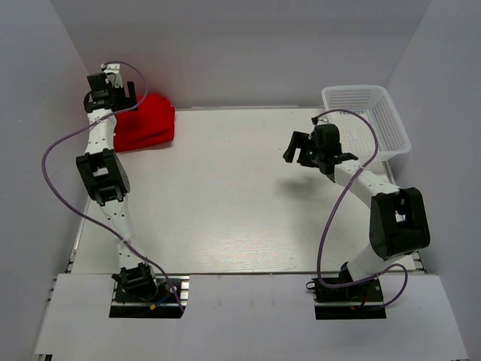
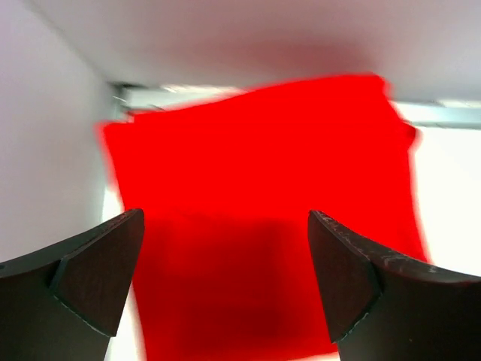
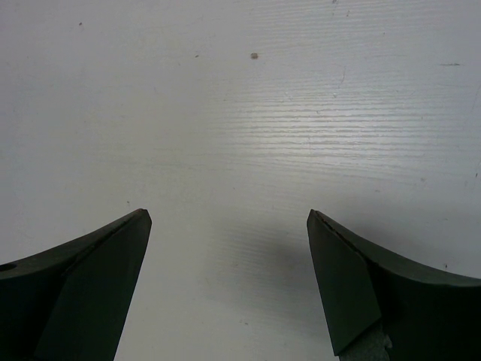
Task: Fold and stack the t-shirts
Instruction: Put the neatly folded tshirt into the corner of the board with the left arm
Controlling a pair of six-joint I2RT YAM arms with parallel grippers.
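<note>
Red t-shirts [image 1: 148, 125] sit piled at the table's [image 1: 240, 203] far-left corner beneath the left gripper [image 2: 225, 216] (parted, empty), the right gripper [image 3: 229, 214] likewise parted.

My left gripper [image 2: 225, 218], jaws apart, hangs above the stacked t-shirts [image 1: 149, 120], boxed in by the left wall [image 1: 37, 113] and back wall [image 1: 248, 53]. My right gripper [image 3: 230, 216], jaws apart, has the broad middle of the table [image 1: 225, 203] free beneath it; the mesh basket [image 1: 376, 124] blocks the far right corner.
</note>
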